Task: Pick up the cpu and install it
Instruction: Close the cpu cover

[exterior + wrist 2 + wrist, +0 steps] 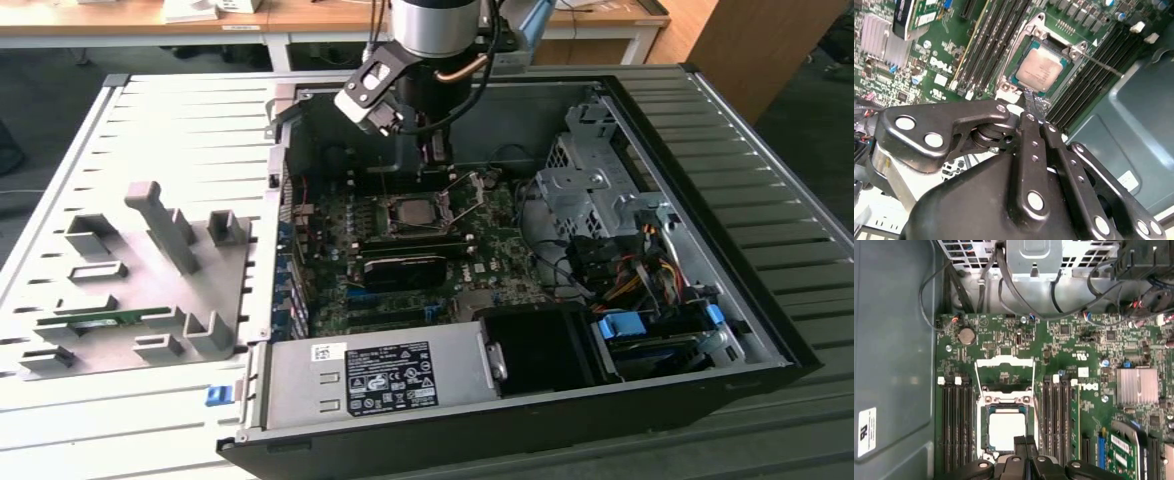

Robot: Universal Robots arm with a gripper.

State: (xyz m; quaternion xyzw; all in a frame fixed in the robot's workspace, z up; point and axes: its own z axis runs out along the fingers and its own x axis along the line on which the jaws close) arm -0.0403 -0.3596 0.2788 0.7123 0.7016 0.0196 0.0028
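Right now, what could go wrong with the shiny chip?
The cpu lies in its socket with the metal frame open, so a nudge could shift it. The gripper hangs close to the cpu's edge; going lower, it might scrape it or bump the memory slots alongside.

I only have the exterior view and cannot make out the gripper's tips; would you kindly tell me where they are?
Observer: In the second wrist view the gripper hangs over the edge of the socket, right beside the cpu. I cannot tell whether it touches.
Operator: Thank you. Is it carrying anything?
Observer: No. In that view it is shut, with nothing between its tips.
Operator: And is the chip seated?
Observer: In the first wrist view the cpu lies flat in the socket, silver top up, and the metal frame is swung open, clear of it.
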